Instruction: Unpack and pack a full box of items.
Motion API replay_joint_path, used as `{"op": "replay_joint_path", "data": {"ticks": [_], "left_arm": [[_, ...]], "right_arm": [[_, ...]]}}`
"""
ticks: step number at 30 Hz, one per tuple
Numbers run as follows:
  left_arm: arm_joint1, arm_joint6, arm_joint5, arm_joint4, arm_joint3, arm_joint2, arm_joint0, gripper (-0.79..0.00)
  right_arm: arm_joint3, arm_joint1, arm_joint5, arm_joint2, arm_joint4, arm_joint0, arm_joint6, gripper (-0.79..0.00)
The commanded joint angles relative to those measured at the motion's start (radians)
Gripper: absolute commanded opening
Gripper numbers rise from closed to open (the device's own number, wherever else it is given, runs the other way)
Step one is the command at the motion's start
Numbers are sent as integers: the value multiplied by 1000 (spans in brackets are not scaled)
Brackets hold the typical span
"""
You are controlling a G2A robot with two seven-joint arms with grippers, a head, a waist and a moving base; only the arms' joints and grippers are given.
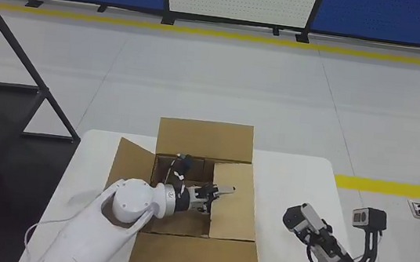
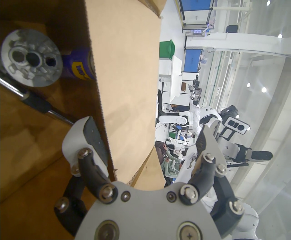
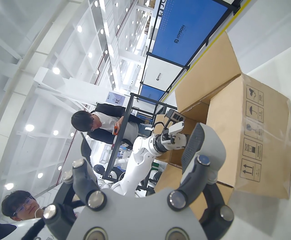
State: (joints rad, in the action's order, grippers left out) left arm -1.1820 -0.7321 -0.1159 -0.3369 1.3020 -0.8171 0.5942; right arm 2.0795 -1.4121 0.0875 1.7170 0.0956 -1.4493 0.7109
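Two released claws, nothing in hand, items lie in the box

White table (image 1: pixel 291 180) fills the lower middle of the top view. The cardboard box (image 1: pixel 205 138) sits at its centre with three flaps folded out and the right one lying in over part of the opening.

Left arm comes in from the lower left of the top view and goes over the box opening. The left gripper (image 1: pixel 214 193) is released and holds nothing. In the left wrist view its jaws stand spread either side of a flap edge, one finger (image 2: pixel 88 136) on the inner side and the other outside, so it straddles the cardboard rather than any item.

Right gripper (image 1: pixel 299 218) hangs at the lower right of the top view, beside the box and apart from it. Its jaws are spread too, and nothing is in it.

Upper left of the left wrist view, inside the box:
- A round metal disc (image 2: pixel 30 61) with holes.
- A blue can (image 2: pixel 79 66) just beside the disc, partly behind the flap.
- A metal rod (image 2: pixel 34 100) with a dark grip, lying below the disc.

Progress, as a judgement — three flaps are open, but every item I can see is inside the box, so unpacking looks barely begun. Taking the items out and packing them back both look left to do. The rest of the box's contents are hidden.
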Motion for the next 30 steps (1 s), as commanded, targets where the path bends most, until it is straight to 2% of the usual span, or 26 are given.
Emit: {"op": "replay_joint_path", "data": {"ticks": [1, 9, 16, 23, 30], "left_arm": [[-4, -9, 15, -11, -1, -1, -2, 0], [2, -11, 52, -27, 64, -59, 36, 0], [4, 16, 41, -37, 151, -95, 63, 0], [-18, 54, 20, -56, 167, -67, 39, 0], [-52, 81, 28, -106, 152, -21, -7, 0]], "right_arm": [[4, 3, 3, -4, -1, -7, 9, 0], [16, 19, 13, -86, -63, 7, 100, 0], [25, 31, 30, -154, -108, 39, 151, 0], [57, 46, 80, -196, -136, 32, 232, 0], [38, 58, 25, -207, -221, 25, 198, 0]]}}
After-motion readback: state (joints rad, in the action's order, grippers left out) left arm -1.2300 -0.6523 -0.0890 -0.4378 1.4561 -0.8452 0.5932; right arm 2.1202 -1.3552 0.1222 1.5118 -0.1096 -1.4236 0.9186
